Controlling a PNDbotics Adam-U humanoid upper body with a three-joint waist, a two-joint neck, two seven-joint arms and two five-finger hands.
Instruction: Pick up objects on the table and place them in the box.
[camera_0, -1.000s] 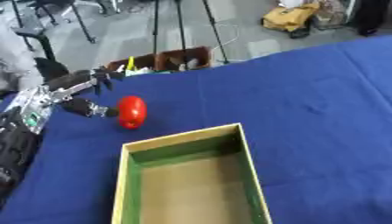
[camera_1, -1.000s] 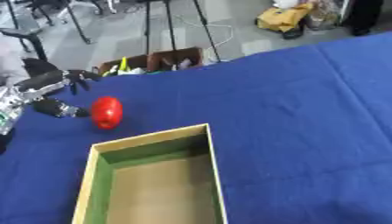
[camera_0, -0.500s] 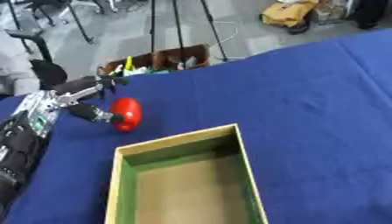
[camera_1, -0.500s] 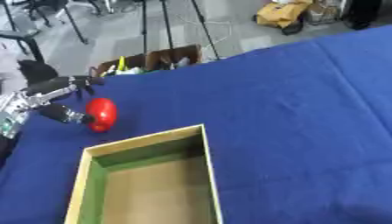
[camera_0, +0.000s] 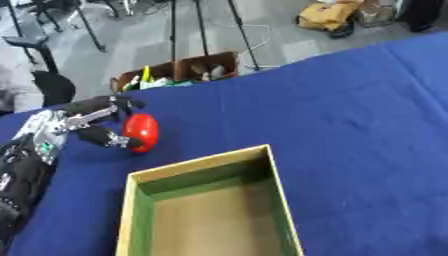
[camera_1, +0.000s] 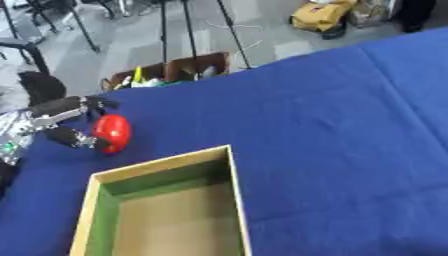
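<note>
A red rounded object (camera_0: 141, 132) lies on the blue tablecloth (camera_0: 350, 110) at the left, just beyond the box's far left corner. My left hand (camera_0: 92, 122) reaches in from the left edge; its fingers are open just above the red object and its thumb presses against the lower side. The box (camera_0: 201, 162) has a pale wooden rim, green inner walls and a tan floor with nothing in it; it sits at the near centre-left. My right hand shows in neither view.
Past the table's far edge the floor holds an open cardboard carton (camera_0: 179, 72) with small items, tripod legs (camera_0: 199, 25), a black chair (camera_0: 52, 87) and a yellow bag (camera_0: 328, 17). Blue cloth stretches to the right of the box.
My left hand has come down closer around the red object, its fingers still open just above it. The red object has barely shifted; the view has moved slightly.
</note>
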